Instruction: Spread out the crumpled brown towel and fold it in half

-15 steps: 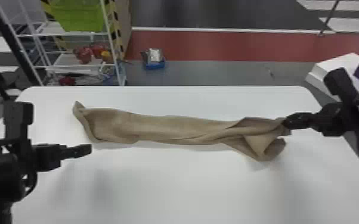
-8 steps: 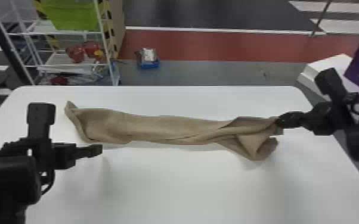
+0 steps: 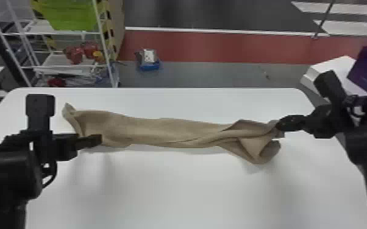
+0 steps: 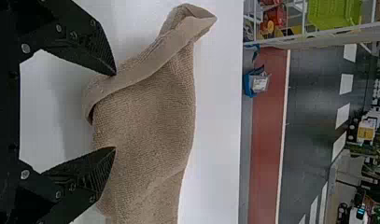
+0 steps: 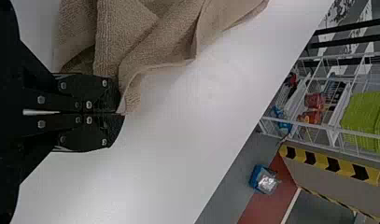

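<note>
brown towel (image 3: 161, 131) lay bunched across tabletop (image 3: 192, 195), my left gripper (image 3: 100, 139) was by its left end, jaws wide, my right gripper (image 3: 279, 124) pinched its right end

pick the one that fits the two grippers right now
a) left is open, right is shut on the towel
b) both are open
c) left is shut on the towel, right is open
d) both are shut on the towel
a, since the left gripper has its fingers spread apart, while the right gripper pinches the towel's edge.
</note>
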You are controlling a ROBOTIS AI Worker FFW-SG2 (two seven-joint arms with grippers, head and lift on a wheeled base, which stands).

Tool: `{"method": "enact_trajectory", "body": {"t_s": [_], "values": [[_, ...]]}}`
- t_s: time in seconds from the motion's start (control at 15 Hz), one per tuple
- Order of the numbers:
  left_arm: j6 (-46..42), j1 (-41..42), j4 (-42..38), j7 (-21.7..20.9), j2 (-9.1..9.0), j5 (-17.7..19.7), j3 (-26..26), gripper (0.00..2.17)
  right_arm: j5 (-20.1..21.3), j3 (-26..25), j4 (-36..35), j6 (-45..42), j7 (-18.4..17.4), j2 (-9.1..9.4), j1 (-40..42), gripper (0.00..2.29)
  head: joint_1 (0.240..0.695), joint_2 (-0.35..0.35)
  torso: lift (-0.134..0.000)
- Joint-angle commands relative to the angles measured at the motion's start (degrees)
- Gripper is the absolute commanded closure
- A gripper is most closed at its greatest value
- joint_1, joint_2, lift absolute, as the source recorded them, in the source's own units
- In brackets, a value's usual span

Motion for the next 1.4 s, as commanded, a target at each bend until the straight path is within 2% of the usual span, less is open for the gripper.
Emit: {"method": "enact_trajectory", "body": {"t_s": [0.0, 0.2, 0.67, 0.8, 1.13, 1.27, 1.33], "values": [[-0.5, -0.5, 1.0, -0.1, -0.24, -0.1, 0.1, 0.47, -0.1, 0.0, -0.1, 0.2, 0.0, 0.0, 0.1, 1.91, 0.695, -0.05, -0.134], [-0.5, -0.3, 0.8, -3.6, -0.24, -0.2, 2.5, 1.08, 0.0, -0.3, -0.1, 0.4, 0.0, 0.0, 0.1, 1.91, 0.695, -0.052, -0.134], [0.9, 0.4, -1.8, -8.1, -0.24, -0.4, 6.7, 1.07, -0.2, -0.7, -0.1, 0.0, 0.0, 0.0, -0.2, 1.91, 0.695, -0.03, -0.134], [3.4, 0.4, -3.3, -10.9, -0.24, -0.9, 6.9, 0.77, -0.2, -0.8, -0.1, 0.2, 0.0, 0.0, -0.2, 1.91, 0.695, -0.028, -0.134], [3.6, 0.7, -4.0, -11.7, -0.24, -1.5, 7.0, 0.78, -0.3, -1.3, -0.4, 0.7, 0.0, 0.0, -0.1, 1.91, 0.695, -0.034, -0.134], [3.6, 0.4, -3.9, -13.2, -0.24, -2.9, 6.9, 1.24, -0.5, -1.4, -0.5, 0.7, 0.0, 0.0, 0.0, 1.91, 0.695, -0.036, -0.134], [3.6, 0.1, -3.3, -13.4, -0.24, -3.1, 6.8, 1.29, -0.5, -1.4, -0.5, 0.7, 0.0, 0.0, 0.1, 1.91, 0.695, -0.037, -0.134]]}}
